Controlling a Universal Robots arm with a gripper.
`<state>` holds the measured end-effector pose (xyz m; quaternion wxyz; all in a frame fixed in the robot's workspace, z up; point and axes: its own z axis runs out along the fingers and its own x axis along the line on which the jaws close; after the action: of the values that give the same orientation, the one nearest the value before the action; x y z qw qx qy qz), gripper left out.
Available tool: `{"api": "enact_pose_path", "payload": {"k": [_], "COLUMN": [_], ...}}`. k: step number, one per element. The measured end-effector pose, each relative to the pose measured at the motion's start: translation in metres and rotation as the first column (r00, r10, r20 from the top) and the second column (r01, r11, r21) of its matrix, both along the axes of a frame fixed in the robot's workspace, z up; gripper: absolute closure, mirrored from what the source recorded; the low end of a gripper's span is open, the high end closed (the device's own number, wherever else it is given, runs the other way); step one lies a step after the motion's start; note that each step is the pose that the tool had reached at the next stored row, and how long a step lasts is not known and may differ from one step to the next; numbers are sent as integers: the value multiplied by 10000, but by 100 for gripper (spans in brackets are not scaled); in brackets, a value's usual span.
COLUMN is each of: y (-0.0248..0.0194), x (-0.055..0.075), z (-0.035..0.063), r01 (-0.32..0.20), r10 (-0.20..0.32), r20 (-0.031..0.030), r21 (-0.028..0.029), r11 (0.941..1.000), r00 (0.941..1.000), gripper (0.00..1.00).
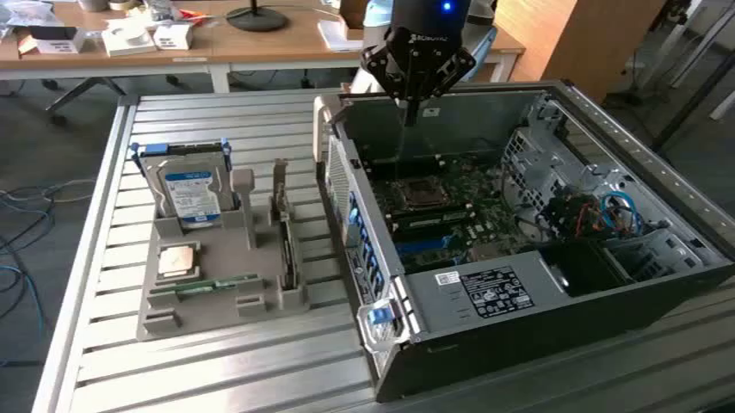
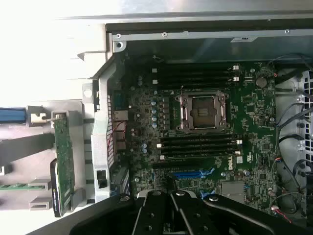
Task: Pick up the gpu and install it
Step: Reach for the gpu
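I see the black robot gripper hanging over the open dark-grey metal computer case; its fingers are pinched together with nothing between them. The wrist view agrees: gripper closed and empty above the green motherboard; the square silver CPU socket sits mid-board; a blue expansion slot lies just by the fingertips.

The gpu, a thin flat dark expansion card with a tan-silver metal bracket at one end, is not picked up. It stands on edge in a slot of the grey moulded plastic tray, on the exterior view's left of the computer case and well apart from the gripper. In the wrist view the gpu shows a green face, just outside the case wall.

The same tray carries a boxy silver hard drive with a blue-white label, upright; a slim green memory stick stands on its long edge. Tray and computer case both sit on the slatted aluminium tabletop.
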<state>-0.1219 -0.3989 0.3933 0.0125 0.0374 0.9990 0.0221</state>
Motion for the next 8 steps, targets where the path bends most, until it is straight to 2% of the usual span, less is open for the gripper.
{"api": "enact_pose_path", "payload": {"k": [8], "y": [0], "x": [0], "z": [0], "r01": [0], "r10": [0], "r20": [0], "r21": [0], "r11": [10000], "r00": [10000], "gripper": [89]}}
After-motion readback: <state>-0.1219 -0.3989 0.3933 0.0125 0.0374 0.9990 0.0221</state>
